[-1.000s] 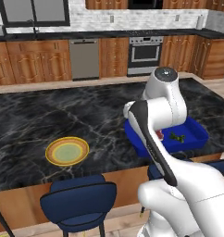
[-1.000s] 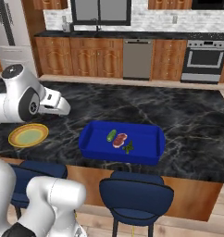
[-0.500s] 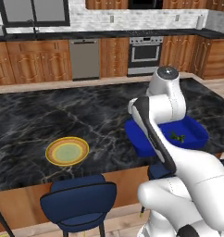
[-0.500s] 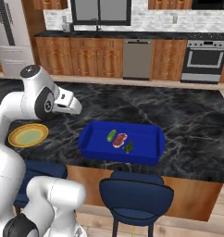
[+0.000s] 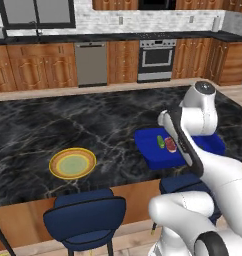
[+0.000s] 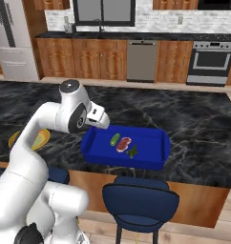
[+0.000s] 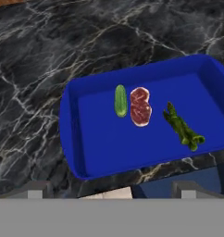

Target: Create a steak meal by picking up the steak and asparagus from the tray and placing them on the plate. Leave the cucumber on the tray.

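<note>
The blue tray (image 7: 109, 143) lies on the dark marble counter with three things in it, side by side. The bright green cucumber (image 7: 120, 100) is on the left, the red-pink steak (image 7: 140, 106) in the middle, and the dark green asparagus (image 7: 182, 127) apart on the right. My gripper (image 7: 113, 190) is open and empty, its tips wide apart, hanging over the tray's near-left edge (image 6: 91, 143). The yellow-rimmed plate (image 5: 72, 163) sits bare to the left of the tray (image 5: 153, 155). In the right base view the arm partly hides the plate (image 6: 40, 139).
Blue stools (image 5: 85, 217) (image 6: 139, 200) stand along the counter's front edge. Bare marble (image 5: 113, 150) lies between plate and tray. Wooden cabinets, a dishwasher and an oven (image 5: 155, 57) line the far wall.
The arm has swung from the plate's side over to the tray, and the hand now hangs at the tray's left end. Plate, tray and food have not moved.
</note>
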Controlling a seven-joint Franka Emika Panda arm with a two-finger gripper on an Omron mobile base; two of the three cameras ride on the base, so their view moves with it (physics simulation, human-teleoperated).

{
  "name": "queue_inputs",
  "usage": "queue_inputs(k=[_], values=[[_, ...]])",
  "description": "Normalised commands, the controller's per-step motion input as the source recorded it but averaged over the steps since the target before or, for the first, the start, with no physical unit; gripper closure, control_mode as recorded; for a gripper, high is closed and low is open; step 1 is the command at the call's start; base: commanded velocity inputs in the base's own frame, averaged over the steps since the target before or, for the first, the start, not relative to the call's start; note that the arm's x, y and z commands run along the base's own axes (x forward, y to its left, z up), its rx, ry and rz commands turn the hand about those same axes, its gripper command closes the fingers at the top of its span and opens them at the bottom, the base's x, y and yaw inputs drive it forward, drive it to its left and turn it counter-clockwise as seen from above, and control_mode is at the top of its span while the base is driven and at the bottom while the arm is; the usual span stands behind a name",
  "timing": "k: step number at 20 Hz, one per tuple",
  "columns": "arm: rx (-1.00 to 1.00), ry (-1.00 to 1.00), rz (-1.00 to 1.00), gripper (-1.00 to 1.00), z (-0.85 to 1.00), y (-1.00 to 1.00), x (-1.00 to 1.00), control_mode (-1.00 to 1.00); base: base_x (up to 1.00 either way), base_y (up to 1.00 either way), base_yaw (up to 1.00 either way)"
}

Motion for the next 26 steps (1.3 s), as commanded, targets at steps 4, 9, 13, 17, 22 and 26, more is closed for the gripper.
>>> queue_inputs(k=[4,9,13,17,22,26], values=[[0.04,0.04,0.00,-1.00,-0.40,-0.88,0.21,-1.00,0.00,0.00,0.00],[0.00,0.10,-0.01,-1.00,-0.23,-0.32,0.26,-1.00,0.00,0.00,0.00],[0.00,0.07,-0.03,-1.00,-0.11,0.00,0.47,-1.00,0.00,0.00,0.00],[0.00,0.08,0.00,-1.00,-0.25,-0.07,0.38,-1.00,0.00,0.00,0.00],[0.00,0.06,0.00,-1.00,-0.46,-0.31,0.15,-1.00,0.00,0.00,0.00],[-0.01,0.04,0.03,-1.00,-0.45,-0.19,0.16,-1.00,0.00,0.00,0.00]])
